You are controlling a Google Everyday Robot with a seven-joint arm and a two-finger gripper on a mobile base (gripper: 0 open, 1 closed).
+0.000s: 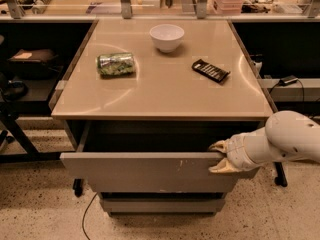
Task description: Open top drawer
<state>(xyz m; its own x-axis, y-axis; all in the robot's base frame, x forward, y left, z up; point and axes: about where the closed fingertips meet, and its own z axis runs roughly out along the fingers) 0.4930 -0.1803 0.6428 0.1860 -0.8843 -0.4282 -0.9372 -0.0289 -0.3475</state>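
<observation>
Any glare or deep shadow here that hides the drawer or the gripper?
Camera view: curved glare streaks cross the tabletop; the top drawer is pulled out, its inside in deep shadow, contents unseen; the gripper, at the drawer's right front edge, is evenly lit.
</observation>
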